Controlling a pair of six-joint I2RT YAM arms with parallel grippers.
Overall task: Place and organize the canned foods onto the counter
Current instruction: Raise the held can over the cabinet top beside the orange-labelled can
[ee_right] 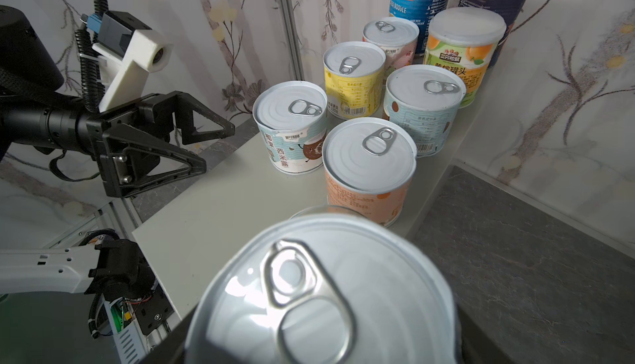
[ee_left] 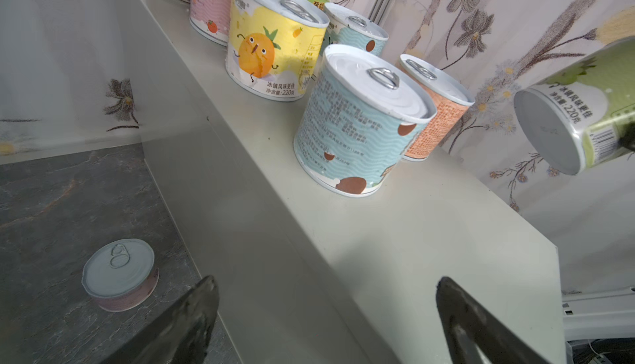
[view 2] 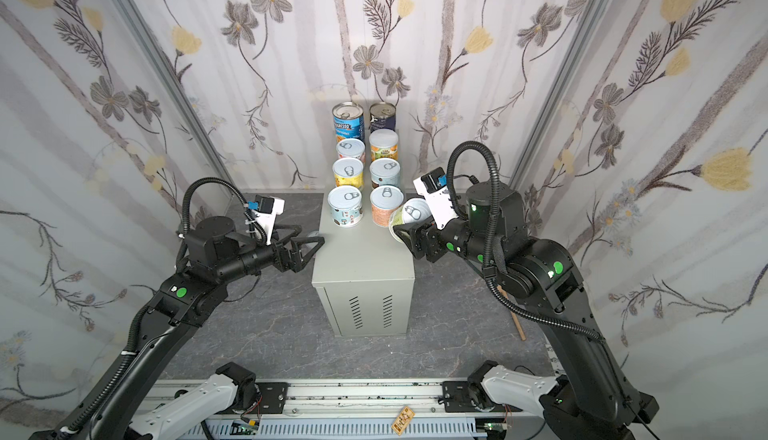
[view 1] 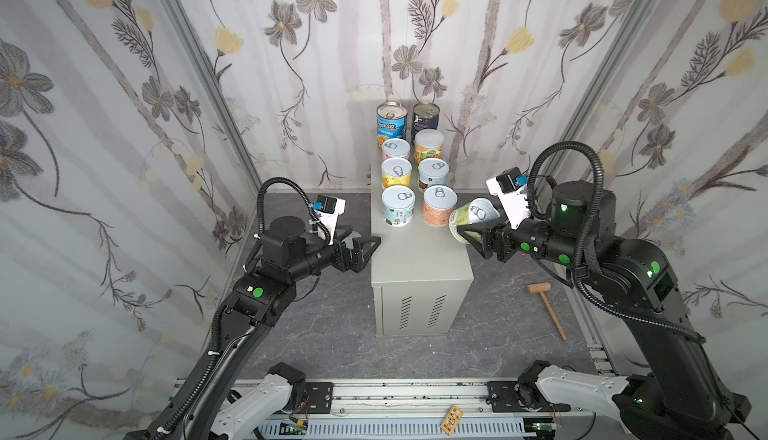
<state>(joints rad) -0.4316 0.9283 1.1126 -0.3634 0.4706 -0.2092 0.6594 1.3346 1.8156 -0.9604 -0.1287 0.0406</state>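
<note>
The counter (view 1: 415, 263) is a beige cabinet with several upright cans in two rows at its back: a blue Progresso can (view 1: 391, 124) and a navy can (view 1: 426, 118) rearmost, shorter pastel cans (view 1: 397, 206) in front. My right gripper (view 1: 478, 230) is shut on a green-labelled can (view 1: 469, 215), tilted in the air at the counter's right edge beside the orange can (ee_right: 367, 173); its lid (ee_right: 323, 293) fills the right wrist view. My left gripper (ee_left: 326, 281) is open and empty at the counter's left edge. A short pink can (ee_left: 118, 276) stands on the floor below it.
A wooden mallet (view 1: 548, 309) lies on the dark marbled floor (view 1: 316, 334) right of the counter. Floral walls close in on three sides. The arms' metal rail (view 1: 395, 396) runs along the front. The counter's front half (view 2: 361, 259) is bare.
</note>
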